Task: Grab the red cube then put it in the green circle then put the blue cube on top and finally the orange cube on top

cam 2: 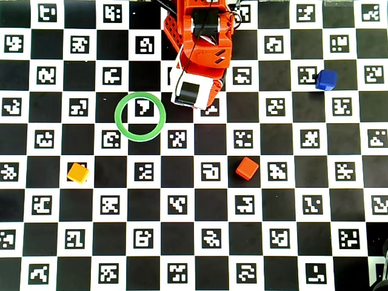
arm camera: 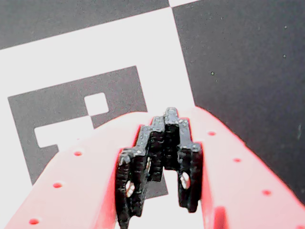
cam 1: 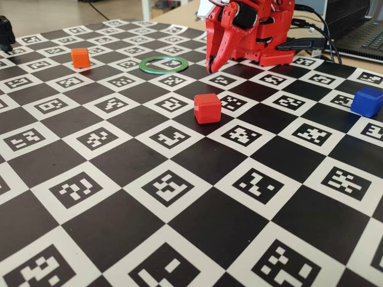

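Board inventory, first step not begun:
- Gripper (cam 1: 210, 67): parked at the far edge, tips down, jaws together, empty.
- Red cube (cam 1: 207, 108): mid-board, untouched.
- Ring (cam 1: 163, 64): empty.
- Blue cube (cam 1: 367, 101): right edge.
- Orange cube (cam 1: 80, 57): far left.

Next: open, reach to red.

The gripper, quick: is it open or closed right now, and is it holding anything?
Gripper: closed and empty, fingertips together above the checkered mat. The red cube lies apart from it, untouched.
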Motion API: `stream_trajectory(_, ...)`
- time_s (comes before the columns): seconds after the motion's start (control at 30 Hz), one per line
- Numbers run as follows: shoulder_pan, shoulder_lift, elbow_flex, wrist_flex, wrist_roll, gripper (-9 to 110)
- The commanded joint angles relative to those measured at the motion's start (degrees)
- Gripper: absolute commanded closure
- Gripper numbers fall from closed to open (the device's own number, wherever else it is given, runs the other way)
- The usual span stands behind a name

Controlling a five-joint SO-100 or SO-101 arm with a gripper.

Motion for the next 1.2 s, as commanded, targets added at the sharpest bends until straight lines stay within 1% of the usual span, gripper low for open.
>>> stream_trajectory(0.0,-0.3,2.7,3.2,2.6,-0.3,107)
stream_trajectory(0.67,-0.4,2.7,3.2,2.6,-0.4,107)
stream_trajectory(0.83,-0.5,2.7,3.2,2.6,-4.0,107)
stream_trajectory(0.9,-0.3,2.6,3.2,1.3,-1.5,107)
stream_trajectory(1.0,0.4,1.1,1.8,0.4,-0.7,107)
stream_trajectory(1.1,0.4,-2.8,-2.8,0.3,2.7,107)
stream_trajectory(1.17,0.2,-6.7,-7.7,0.3,6.9,107)
